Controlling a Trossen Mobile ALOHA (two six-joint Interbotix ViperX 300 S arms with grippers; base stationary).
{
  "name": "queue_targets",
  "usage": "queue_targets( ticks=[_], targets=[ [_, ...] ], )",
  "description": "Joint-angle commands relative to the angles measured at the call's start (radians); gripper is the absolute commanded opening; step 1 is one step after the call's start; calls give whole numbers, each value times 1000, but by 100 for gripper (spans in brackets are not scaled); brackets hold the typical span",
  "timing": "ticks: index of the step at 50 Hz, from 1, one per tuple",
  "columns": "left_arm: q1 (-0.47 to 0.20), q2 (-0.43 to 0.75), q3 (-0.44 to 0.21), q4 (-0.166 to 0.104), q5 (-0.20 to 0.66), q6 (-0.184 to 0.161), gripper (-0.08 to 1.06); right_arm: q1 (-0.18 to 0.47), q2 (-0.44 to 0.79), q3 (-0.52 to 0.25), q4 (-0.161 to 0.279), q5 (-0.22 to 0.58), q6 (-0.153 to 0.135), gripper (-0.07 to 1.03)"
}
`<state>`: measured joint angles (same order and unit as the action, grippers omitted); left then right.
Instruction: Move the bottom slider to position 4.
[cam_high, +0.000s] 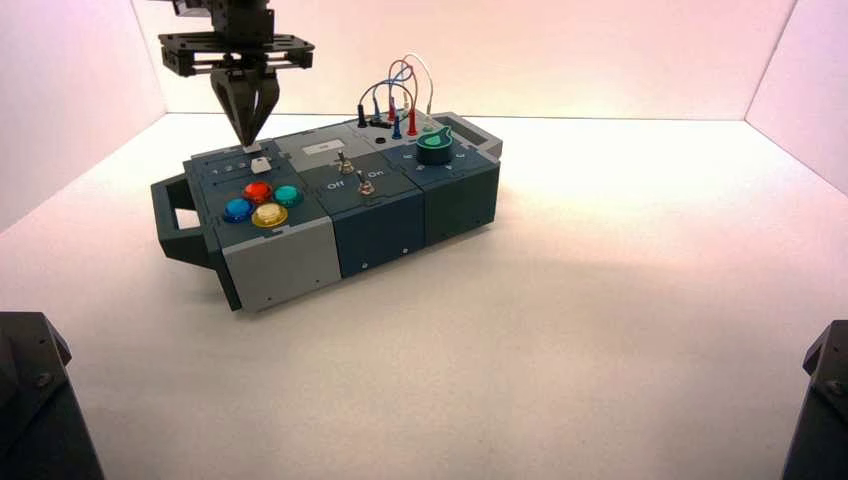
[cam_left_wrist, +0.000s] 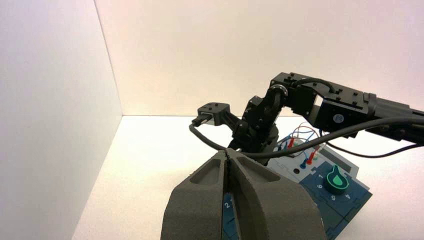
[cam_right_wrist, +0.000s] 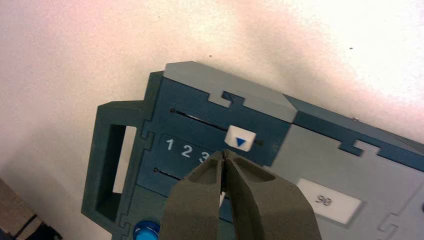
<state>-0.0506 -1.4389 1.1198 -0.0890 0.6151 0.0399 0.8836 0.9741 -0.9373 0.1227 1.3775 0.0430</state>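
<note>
The bottom slider (cam_high: 261, 165) is a small white knob on the dark blue left end of the box (cam_high: 300, 255). In the right wrist view only a white sliver of it (cam_right_wrist: 221, 199) shows behind my fingers. My right gripper (cam_high: 247, 140) (cam_right_wrist: 225, 154) hangs tip-down close by the top slider, shut, with nothing between its tips. The digits 1, 2, 3 (cam_right_wrist: 186, 150) show beside the tips; position 4 is hidden behind the fingers (cam_right_wrist: 260, 200). The twin top slider (cam_right_wrist: 240, 138), marked with a blue triangle, sits near its track's far end. My left gripper (cam_left_wrist: 227, 154) is shut and held away from the box.
Red, teal, blue and yellow buttons (cam_high: 262, 202) lie in front of the sliders. Two toggle switches (cam_high: 356, 175), a green knob (cam_high: 434, 148) and plugged wires (cam_high: 398, 95) fill the rest of the top. The box handle (cam_high: 172, 215) sticks out on the left. A white label reads 90 (cam_right_wrist: 325, 201).
</note>
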Motion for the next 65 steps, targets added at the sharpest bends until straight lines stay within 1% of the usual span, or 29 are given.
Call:
queue_targets(
  ticks=[1, 19, 40, 50, 65],
  targets=[
    [-2, 8, -17, 0, -12, 2, -3, -5, -84, -2, 0, -3, -2, -2],
    [-2, 6, -18, 0, -12, 3, -3, -6, -104, 51, -8, -5, -2, -2],
    [-23, -3, -17, 0, -12, 5, -3, -35, -144, 126, -11, -58, -3, -2],
    [-26, -3, -17, 0, -12, 5, -3, -40, -169, 175, -9, -89, -2, -2],
    [-28, -3, -17, 0, -14, 5, -3, -38, -206, 282, 5, -155, -2, -2]
  ],
)
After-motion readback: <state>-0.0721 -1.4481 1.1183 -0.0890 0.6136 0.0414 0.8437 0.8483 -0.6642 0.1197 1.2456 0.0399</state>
